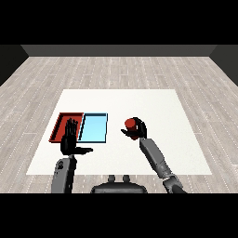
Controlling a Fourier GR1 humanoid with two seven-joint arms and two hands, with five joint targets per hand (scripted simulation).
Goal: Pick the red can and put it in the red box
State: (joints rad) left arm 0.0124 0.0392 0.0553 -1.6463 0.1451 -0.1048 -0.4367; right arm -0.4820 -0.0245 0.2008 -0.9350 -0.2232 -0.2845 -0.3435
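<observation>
The red can (pixel 130 123) is held above the white table, right of the trays, with my right hand (pixel 138 131) curled round it from the right and below. The red tray (pixel 60 122) lies at the left side of the table; nothing shows inside it, though part is hidden. My left hand (pixel 70 140) stands upright over the red tray's near right part, fingers straight and thumb stretched toward the right, holding nothing.
A light blue tray (pixel 94 128) lies directly right of the red tray, between it and the can. The white table (pixel 153 104) spreads wide behind and to the right of the trays, with grey wooden floor around it.
</observation>
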